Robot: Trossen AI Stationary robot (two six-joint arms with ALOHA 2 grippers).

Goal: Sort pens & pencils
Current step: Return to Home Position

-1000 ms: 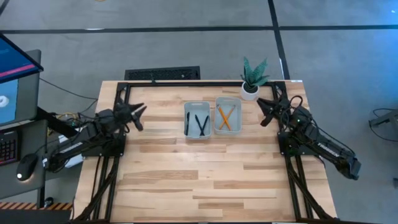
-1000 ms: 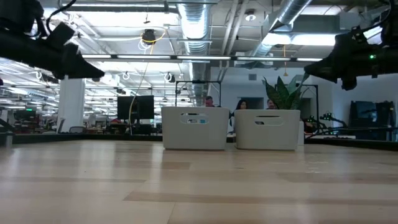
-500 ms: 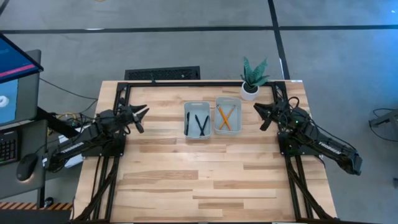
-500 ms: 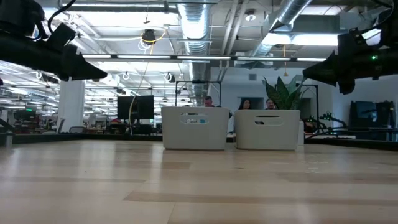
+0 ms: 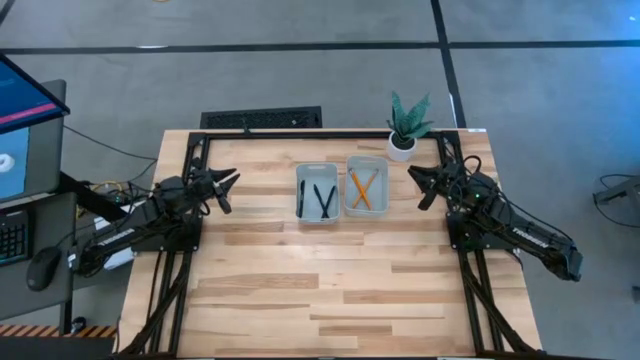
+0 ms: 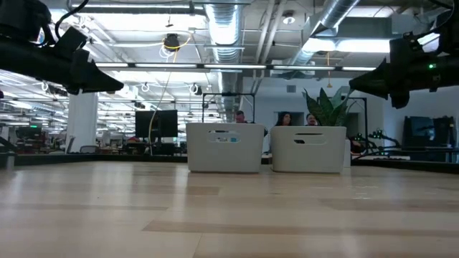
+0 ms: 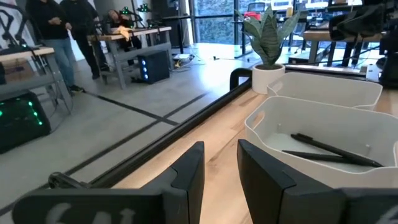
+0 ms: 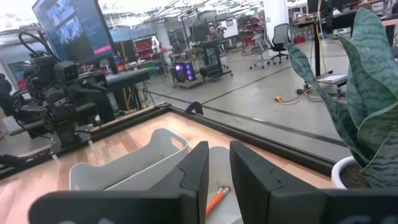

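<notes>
Light wooden plank counter (image 5: pixel 300 290), dark rails along its edges.

Two pale gray plastic bins stand side by side near the far edge, mid-counter, just beside each other.
- Left gray bin (image 5: pixel 318 166): thin black pens (image 5: pixel 322 198) lie on its floor, two crossed in a V and one alongside. Probably three, though they overlap from above.
- Right gray bin (image 5: pixel 367 158): thin orange pencils (image 5: pixel 362 190) with pale tips lie inside, crossed in an X.

Left claw (image 5: pixel 226 188): over the counter's left side, well apart from the left gray bin and pointing toward it. The low view shows it raised off the wood. Released: its wrist view shows the two dark fingers (image 7: pixel 186 180) parted by a narrow gap with nothing between them.

Right claw (image 5: pixel 418 188): over the right side, near the right gray bin but apart from it, also raised. Released too: a slim gap between its fingers in the wrist view, nothing held.

Small green leafy plant in a white pot (image 5: pixel 404 128) stands at the far right of the counter, beyond the right claw.

Low view: people (image 6: pixel 283 120) show in the room behind the bins.
</notes>
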